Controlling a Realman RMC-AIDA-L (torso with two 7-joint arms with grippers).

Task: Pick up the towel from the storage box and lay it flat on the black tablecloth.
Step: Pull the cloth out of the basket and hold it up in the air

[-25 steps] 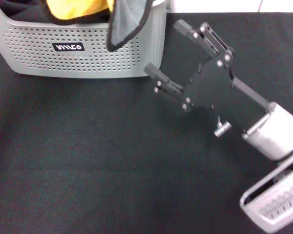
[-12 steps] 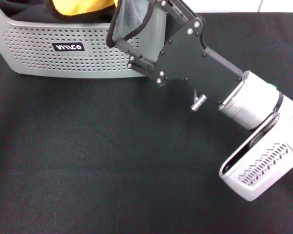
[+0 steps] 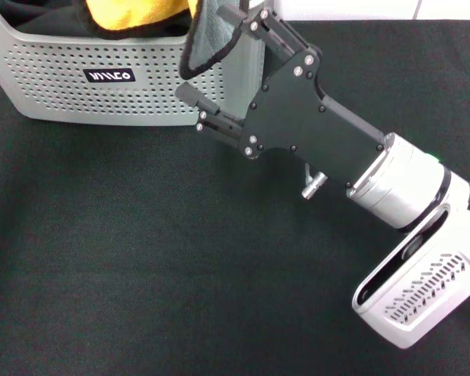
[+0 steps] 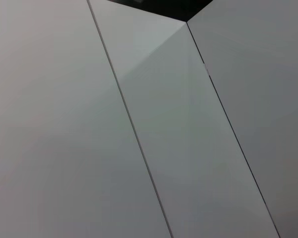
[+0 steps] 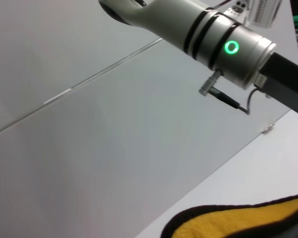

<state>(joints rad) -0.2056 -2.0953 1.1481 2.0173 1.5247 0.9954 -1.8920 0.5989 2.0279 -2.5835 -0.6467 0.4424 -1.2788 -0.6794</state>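
Note:
The towel point(image 3: 129, 12) lies bunched in the storage box point(image 3: 78, 98), orange-yellow side up. Its grey, black-edged corner point(image 3: 211, 35) hangs over the box's front right rim. My right gripper point(image 3: 211, 53) is open at that corner of the box, with one finger on each side of the hanging flap and not closed on it. The right wrist view shows the towel's yellow fold with black edging point(image 5: 238, 223). The black tablecloth point(image 3: 141, 258) covers the table in front of the box. My left gripper is out of view.
The box carries a black logo plate point(image 3: 111, 76) on its front wall. An arm with a green ring light point(image 5: 232, 47) shows high up in the right wrist view. The left wrist view shows only pale grey panels point(image 4: 139, 124).
My right gripper has moved up and left from over the tablecloth to the box's right front corner. Its open fingers now straddle the towel's hanging grey flap.

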